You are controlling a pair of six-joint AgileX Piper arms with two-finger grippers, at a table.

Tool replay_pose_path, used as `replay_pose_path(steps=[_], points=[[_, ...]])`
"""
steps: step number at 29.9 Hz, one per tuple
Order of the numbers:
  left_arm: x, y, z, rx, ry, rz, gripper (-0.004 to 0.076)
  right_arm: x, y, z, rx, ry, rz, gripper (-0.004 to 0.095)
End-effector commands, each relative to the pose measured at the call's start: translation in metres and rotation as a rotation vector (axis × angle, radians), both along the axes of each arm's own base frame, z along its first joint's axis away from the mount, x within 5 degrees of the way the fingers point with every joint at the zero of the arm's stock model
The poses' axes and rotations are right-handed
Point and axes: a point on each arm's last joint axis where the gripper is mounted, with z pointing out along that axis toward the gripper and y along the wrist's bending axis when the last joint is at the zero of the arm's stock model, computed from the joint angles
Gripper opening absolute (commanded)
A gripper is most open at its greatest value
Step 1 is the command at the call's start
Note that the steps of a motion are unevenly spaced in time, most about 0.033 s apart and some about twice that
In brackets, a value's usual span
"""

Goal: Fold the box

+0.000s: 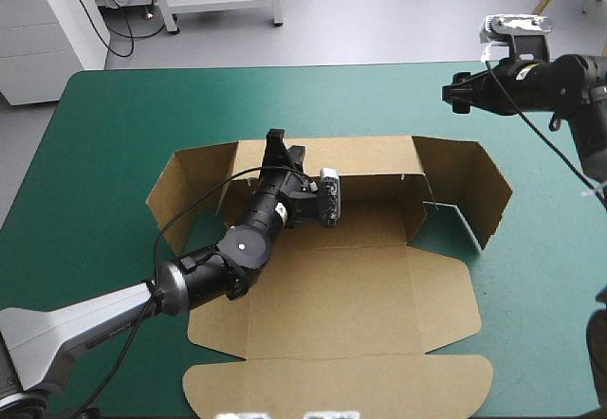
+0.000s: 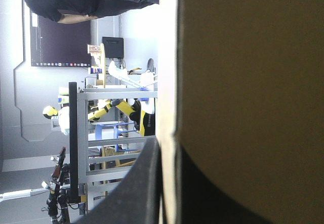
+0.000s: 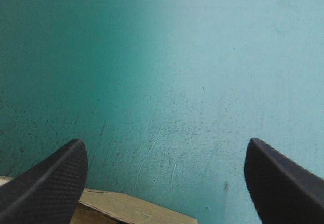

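The brown box (image 1: 332,286) is spread at ctr of the teal-green counter (image 1: 85,135), rear wall & side flaps raised. The rear wall is clamped by the left pincer (image 1: 285,147). The right pincer (image 1: 457,97) is held w/ fingers apart above the far-right corner, beyond the right flap.

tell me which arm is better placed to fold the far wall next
Left: the left hand grips the box by its far wall; the right hand hangs open above the teal-green cover.

box (image 1: 351,282) walls upright — obstacle, teal-green cover (image 1: 123,116) free
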Motion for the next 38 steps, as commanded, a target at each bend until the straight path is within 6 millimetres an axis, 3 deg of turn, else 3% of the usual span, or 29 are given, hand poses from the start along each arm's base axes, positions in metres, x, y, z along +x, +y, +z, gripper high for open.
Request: replay_pose_path(steps=[1,6,13,18,23,38], points=[[-0.002,0.0,0.021,-0.002,-0.099,-0.03,-0.001,0.013,-0.003,0.013,0.03,0.003,0.038,0.0783],[-0.001,-0.001,0.019,0.003,-0.095,-0.03,-0.001,0.035,-0.005,-0.008,0.004,0.157,0.089,0.0783],[0.0,-0.002,0.016,0.011,-0.093,-0.025,-0.001,0.038,-0.023,-0.035,0.002,0.243,0.056,0.0783],[0.0,-0.002,0.016,0.011,-0.093,-0.023,-0.001,0.025,-0.04,-0.055,0.036,0.312,0.054,0.0783],[0.0,-0.002,0.016,0.011,-0.093,-0.023,-0.001,0.007,-0.045,-0.057,0.116,0.309,0.092,0.0783],[0.001,0.0,0.017,0.014,-0.106,0.002,-0.001,-0.048,-0.03,-0.075,0.159,0.215,0.153,0.0783]])
